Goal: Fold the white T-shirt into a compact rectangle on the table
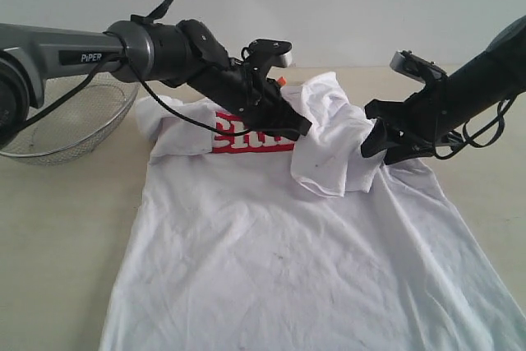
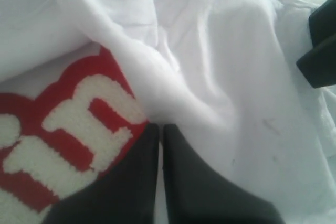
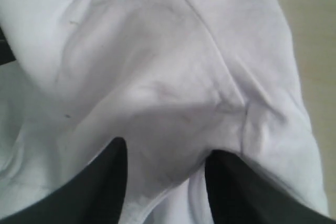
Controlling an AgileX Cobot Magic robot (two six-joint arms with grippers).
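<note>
shirt: the soft white short-sleeved cotton t-shirt (image 1: pixel 271 260) with red outlined lettering (image 1: pixel 238 139) lay chest-up on the pale beige wood-grain bench (image 1: pixel 57 228), collar far, hem near and running out of view.
done: the left sleeve (image 1: pixel 177 129) looked turned in over the chest, covering the start of the lettering. the right sleeve and shoulder (image 1: pixel 333 137) were gathered into a raised bunch towards the middle.
left to do: by my reading, the task was at an early stage. the right side was not laid flat, the body was at full length, and no rectangle had formed.
left tool (image 1: pixel 302 127): jaws pressed together with nothing seen between them, tips down on the cloth at the right end of the lettering.
right tool (image 1: pixel 371 144): jaws partly apart with a thick wad of the right shoulder cloth between them. it was not yet gripped, though the bunch stood clear of the bench.
edges: the raised bunch touched the left tool's right side, and the two tools were near each other.
open room: bare bench lay to the near left and to the right of the shirt.
obstacle: a silver wire-mesh basket (image 1: pixel 74 121) sat at the far left, just beside the folded sleeve and under the left arm.
</note>
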